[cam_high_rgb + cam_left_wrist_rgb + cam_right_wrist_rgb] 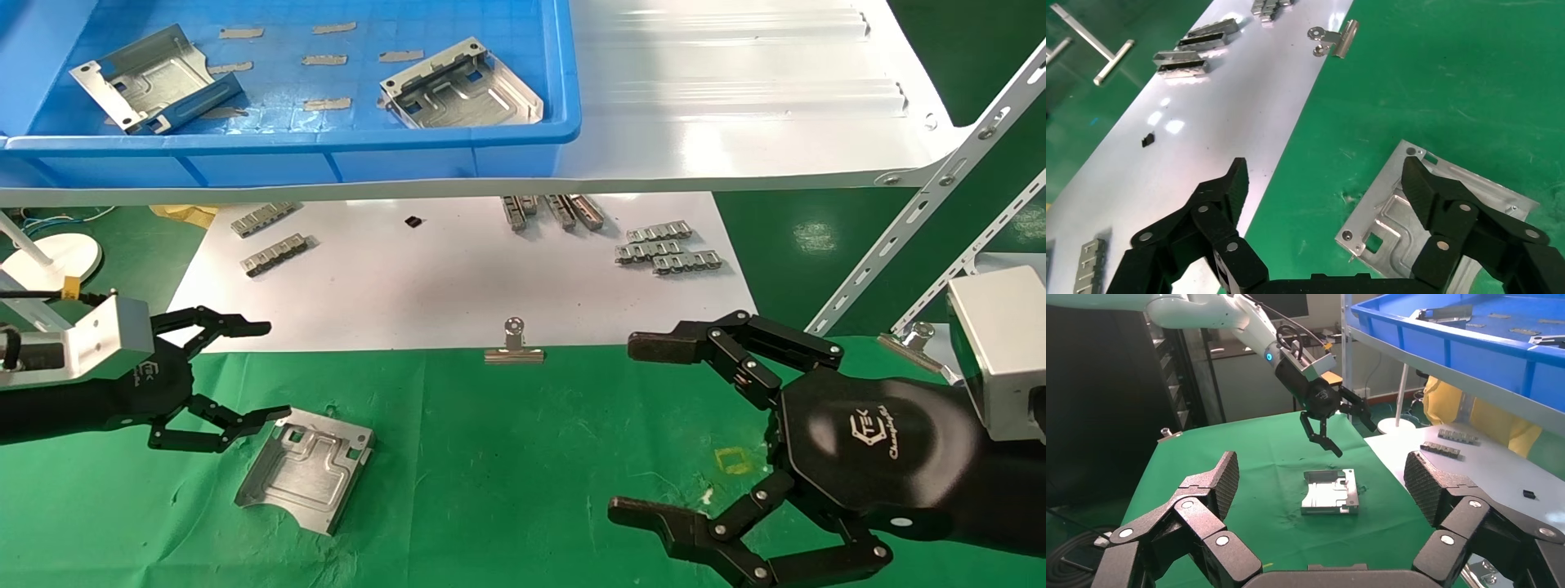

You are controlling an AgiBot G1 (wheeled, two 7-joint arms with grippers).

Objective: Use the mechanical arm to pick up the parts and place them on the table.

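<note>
The left tool (214, 384) hung with its fingers spread and empty above the far-left corner of one plate (306, 469) that lay flat on the table (507, 465). From the right wrist view the tool seemed clear of the plate, though the head view alone could not settle whether a fingertip brushed its rim. If this was the release, the best course was to lift straight up so no finger would drag the plate across the wrinkled cloth, then swing toward the blue bin (368, 147) at twelve o'clock. Two more plates waited there, one (151, 77) at the bin's ten o'clock and another (462, 86) toward its three o'clock side. From the left tool the placed plate sat at about four o'clock, just beside the lower fingers. The right tool (695, 441) was parked, spread and empty, over the table at the scene's four o'clock.
</note>
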